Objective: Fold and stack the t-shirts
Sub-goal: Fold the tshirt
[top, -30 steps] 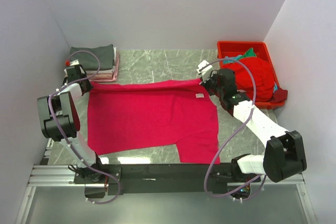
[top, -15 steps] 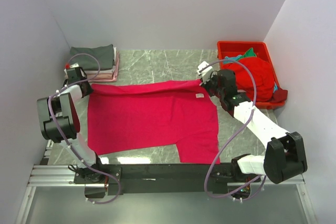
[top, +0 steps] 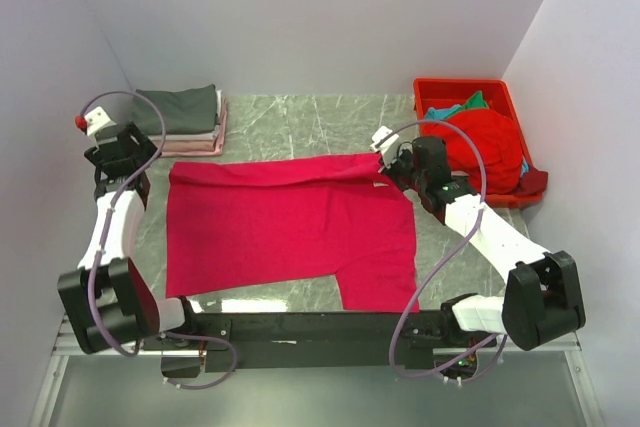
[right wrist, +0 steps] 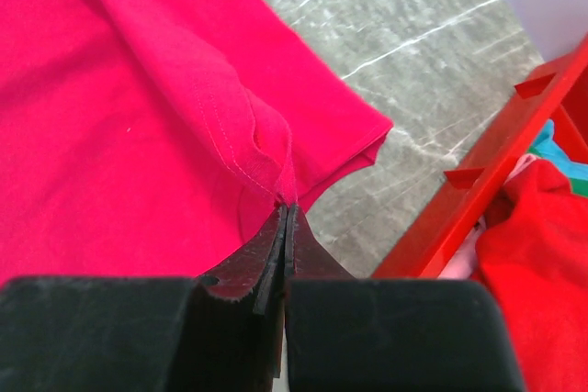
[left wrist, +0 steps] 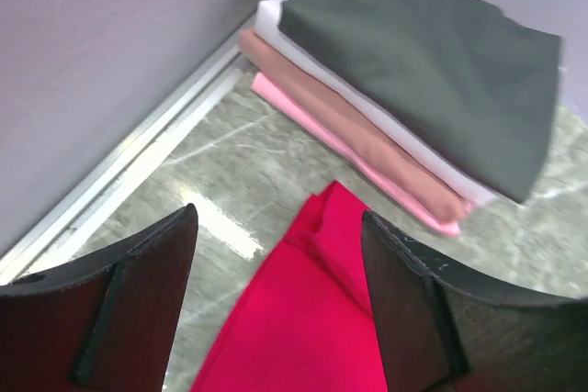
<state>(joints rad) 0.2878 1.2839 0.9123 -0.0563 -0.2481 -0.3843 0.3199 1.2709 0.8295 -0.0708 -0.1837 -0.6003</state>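
A large crimson-pink t-shirt (top: 290, 227) lies spread flat across the marble table. My left gripper (top: 138, 157) hangs open well above and to the left of the shirt's far-left corner (left wrist: 333, 204); the cloth (left wrist: 303, 319) lies loose well below its dark fingers (left wrist: 129, 309) and neither touches it. At the shirt's far-right corner my right gripper (top: 386, 161) is shut on a pinch of the crimson-pink fabric (right wrist: 119, 117), its tips meeting at the hem (right wrist: 287, 207). A stack of folded t-shirts (top: 185, 117) sits at the back left, dark grey on top (left wrist: 413, 71), with white and pink layers under it.
A red plastic bin (top: 462, 85) stands at the back right, holding a red t-shirt (top: 490, 147) and a teal one (top: 470, 104); its rim (right wrist: 478, 181) lies close to my right gripper. Walls close in on the left, the back and the right.
My left gripper has opened and let go of the shirt's far-left corner, then drawn back up and to the left. The right gripper has kept its pinch and barely moved.
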